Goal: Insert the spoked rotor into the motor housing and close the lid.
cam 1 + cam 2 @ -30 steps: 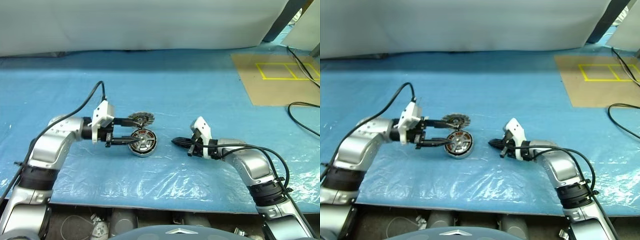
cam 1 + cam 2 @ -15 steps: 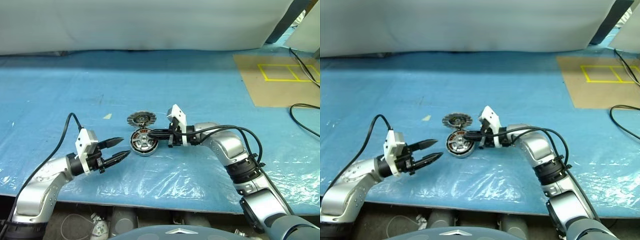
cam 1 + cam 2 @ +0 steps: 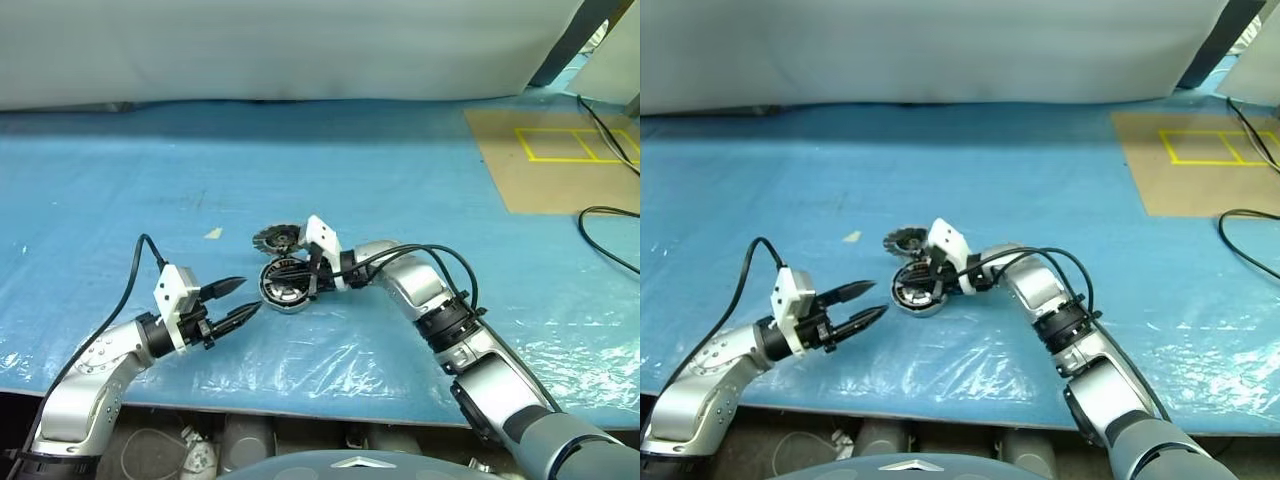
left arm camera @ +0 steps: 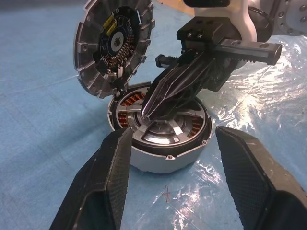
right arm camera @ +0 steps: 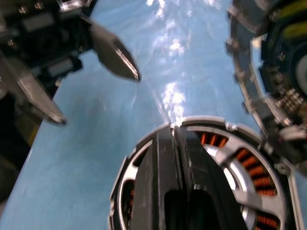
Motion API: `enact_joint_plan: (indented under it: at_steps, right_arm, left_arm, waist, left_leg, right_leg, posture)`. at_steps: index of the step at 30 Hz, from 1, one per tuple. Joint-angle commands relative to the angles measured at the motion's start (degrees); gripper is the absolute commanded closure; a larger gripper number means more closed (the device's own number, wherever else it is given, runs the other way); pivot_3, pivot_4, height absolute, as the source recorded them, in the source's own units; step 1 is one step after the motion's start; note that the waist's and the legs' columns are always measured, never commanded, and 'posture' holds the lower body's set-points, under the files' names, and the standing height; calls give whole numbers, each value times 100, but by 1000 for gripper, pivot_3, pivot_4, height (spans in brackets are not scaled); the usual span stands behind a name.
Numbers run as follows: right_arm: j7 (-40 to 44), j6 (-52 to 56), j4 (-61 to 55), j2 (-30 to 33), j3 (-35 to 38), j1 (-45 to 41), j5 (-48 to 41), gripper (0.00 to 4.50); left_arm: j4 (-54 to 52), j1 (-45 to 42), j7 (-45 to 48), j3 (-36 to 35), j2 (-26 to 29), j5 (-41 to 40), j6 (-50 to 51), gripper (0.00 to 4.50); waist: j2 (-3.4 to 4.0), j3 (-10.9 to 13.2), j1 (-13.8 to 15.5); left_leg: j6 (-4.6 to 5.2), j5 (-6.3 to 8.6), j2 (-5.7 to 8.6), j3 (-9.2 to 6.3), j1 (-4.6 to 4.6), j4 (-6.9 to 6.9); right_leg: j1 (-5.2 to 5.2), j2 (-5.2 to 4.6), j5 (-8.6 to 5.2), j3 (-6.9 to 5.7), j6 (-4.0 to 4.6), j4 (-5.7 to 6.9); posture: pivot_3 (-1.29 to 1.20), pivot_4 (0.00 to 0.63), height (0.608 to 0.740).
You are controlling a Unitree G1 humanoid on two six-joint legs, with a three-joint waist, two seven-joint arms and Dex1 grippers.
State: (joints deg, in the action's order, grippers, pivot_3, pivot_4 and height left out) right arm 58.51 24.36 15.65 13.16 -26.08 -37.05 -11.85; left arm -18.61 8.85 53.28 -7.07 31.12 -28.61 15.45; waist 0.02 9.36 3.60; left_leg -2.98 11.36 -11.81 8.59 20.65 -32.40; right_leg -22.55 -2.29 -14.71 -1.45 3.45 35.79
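While left fingers [image 3: 240, 298] gape, right fingers [image 4: 149, 111] (pressed together) reach over spoked rotor [image 4: 165, 129].

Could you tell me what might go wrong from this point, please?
The right gripper, shut, hovers with its tip just above the spoked rotor sitting in the motor housing; an off-centre push could tilt the rotor or slide the housing on the slick plastic sheet. The lid stands open beside that gripper, so a careless sweep might knock it shut on the fingers.

The right gripper [image 4: 148, 112] is hovering shut over the motor housing [image 4: 160, 143], blocking its top. The lid [image 4: 112, 45] is leaning at eleven o'clock of it. Blue mat [image 3: 400, 180] at twelve o'clock is lying open.
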Motion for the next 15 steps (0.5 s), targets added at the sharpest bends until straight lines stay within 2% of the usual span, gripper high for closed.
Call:
enact_joint_plan:
  at_steps: [1, 4, 7, 11, 15]
  right_arm:
    - [-47, -295, 691, 153, -283, 187, 563, 4500]
    - [-15, -316, 696, 120, -155, 165, 490, 4500]
    - [133, -113, 391, -19, 270, 83, -6, 4500]
    - [277, 376, -35, -189, 859, -117, -687, 4500]
    - [605, 681, -489, -21, 697, 29, -766, 4500]
  left_arm:
    - [-70, -123, 20, -14, 89, 0, -83, 1606]
    - [-46, -185, 33, 22, 105, -5, -67, 1606]
    - [23, -294, 23, 71, 89, -13, -32, 1606]
    - [143, -436, 54, 157, 82, -2, -32, 1606]
    - [221, -530, 81, 213, 83, -12, -23, 1606]
  waist:
    - [1, 0, 0]
    - [5, -2, 4]
    - [5, -2, 35]
    - [5, -1, 39]
    - [3, -2, 15]
  left_leg:
    - [0, 0, 0, 0, -24, 2]
    - [2, 2, 2, 6, -85, 5]
    - [13, 8, 5, 9, -112, 5]
    - [22, 7, 2, 9, -85, 4]
    - [32, -18, 1, 9, -27, 1]
  right_leg:
    - [21, 0, -6, 0, 10, -1]
    - [76, -9, -19, 6, 25, -8]
    - [107, -17, -19, 9, 23, -9]
    - [79, -14, -18, 9, 25, -7]
    - [24, -4, -6, 8, 9, -2]
  posture:
    - [0, 150, 740]
    - [0, 150, 740]
    - [0, 150, 740]
    - [0, 150, 740]
    - [0, 150, 740]
